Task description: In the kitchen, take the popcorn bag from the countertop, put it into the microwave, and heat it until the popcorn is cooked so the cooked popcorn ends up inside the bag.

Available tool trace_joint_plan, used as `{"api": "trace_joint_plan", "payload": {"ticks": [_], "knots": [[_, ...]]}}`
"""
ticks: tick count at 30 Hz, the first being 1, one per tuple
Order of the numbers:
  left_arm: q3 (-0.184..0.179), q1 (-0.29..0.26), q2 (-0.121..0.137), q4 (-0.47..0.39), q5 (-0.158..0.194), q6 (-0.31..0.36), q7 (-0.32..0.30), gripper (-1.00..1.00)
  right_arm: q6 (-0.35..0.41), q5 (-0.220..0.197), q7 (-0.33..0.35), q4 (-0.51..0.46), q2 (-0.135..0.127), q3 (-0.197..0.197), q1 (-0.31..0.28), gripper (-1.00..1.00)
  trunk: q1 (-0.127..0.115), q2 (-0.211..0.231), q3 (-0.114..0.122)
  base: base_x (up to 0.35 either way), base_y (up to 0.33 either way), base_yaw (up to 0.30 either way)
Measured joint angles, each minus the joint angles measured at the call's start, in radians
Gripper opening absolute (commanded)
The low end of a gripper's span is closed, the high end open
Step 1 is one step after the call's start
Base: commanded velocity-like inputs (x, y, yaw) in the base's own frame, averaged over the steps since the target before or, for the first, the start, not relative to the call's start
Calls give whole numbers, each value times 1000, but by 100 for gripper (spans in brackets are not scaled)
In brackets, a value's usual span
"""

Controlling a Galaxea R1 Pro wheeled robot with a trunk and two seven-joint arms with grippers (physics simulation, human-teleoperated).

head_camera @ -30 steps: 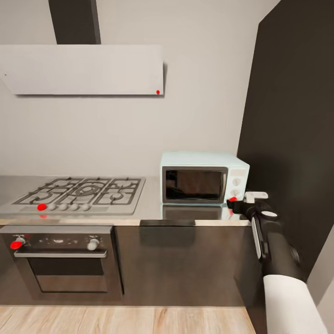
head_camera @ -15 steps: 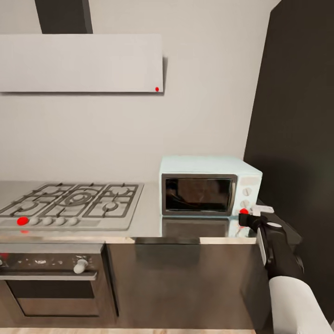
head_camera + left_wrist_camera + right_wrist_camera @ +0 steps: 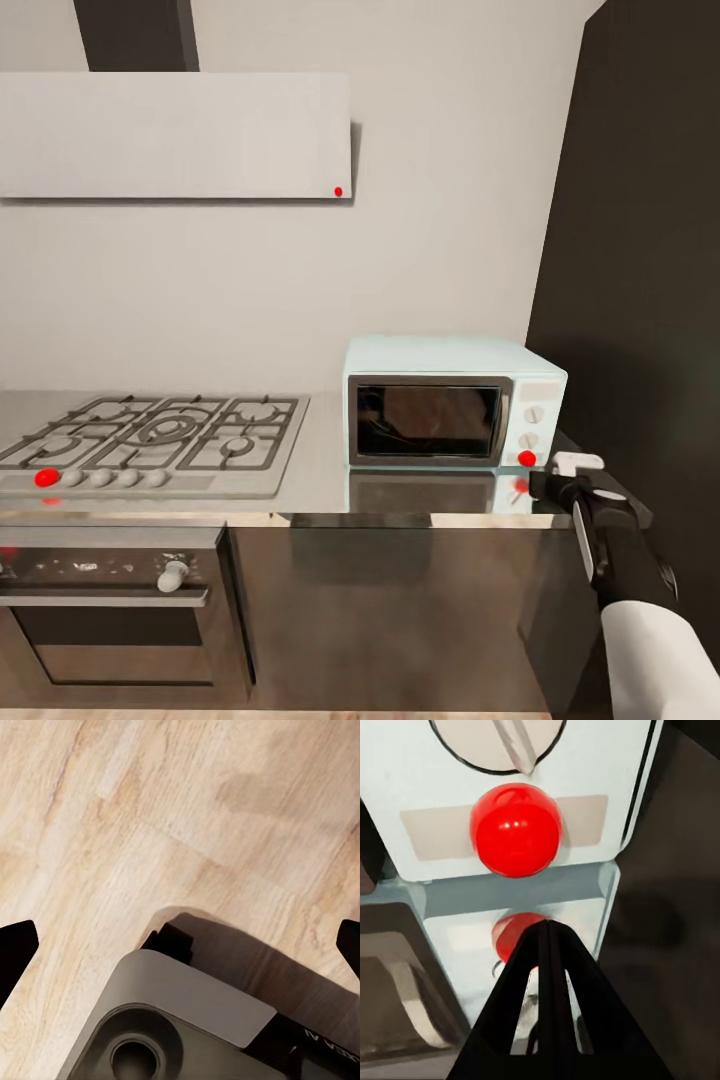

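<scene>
We see the microwave (image 3: pixel 455 404) on the surface (image 3: pixel 330 470), door closed, right of the hob (image 3: pixel 150 440). Right fingers (image 3: pixel 547 967) pressed together, holding nothing, tip just before the red button (image 3: pixel 516 829) on the panel. Left fingers (image 3: pixel 15 949) spread wide, empty, over wood floor (image 3: pixel 150 817).

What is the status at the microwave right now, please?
Right gripper fingers shut, just short of the microwave's red button. Door closed. Left gripper fingers spread over wood floor. Nothing in the way.
</scene>
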Motion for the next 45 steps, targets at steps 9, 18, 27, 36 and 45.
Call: {"api": "trace_joint_plan", "payload": {"ticks": [9, 18, 27, 36, 45], "knots": [[1, 0, 0, -1, -2, 0, 0, 100, -1, -2, 108, -1, 1, 3, 1, -100, 0, 0, 0, 5, -47, 0], [1, 0, 0, -2, -1, 0, 0, 100, -51, -8, 105, 11, 4, 4, 1, -100, 0, 0, 0, 17, -61, 0], [2, 0, 1, -3, 0, 0, 0, 100, -51, -9, 111, 14, 7, 4, 1, -100, 0, 0, 0, 0, -72, 0], [2, 0, 0, -9, -2, 0, 0, 100, -117, -16, 107, 22, 15, 4, 1, -100, 0, 0, 0, 0, 0, 0], [2, 0, 1, -7, -2, 0, 0, 100, -152, -29, 108, 38, 14, 6, 28, -100, -6, -1, 0, 246, 0, 0]]}}
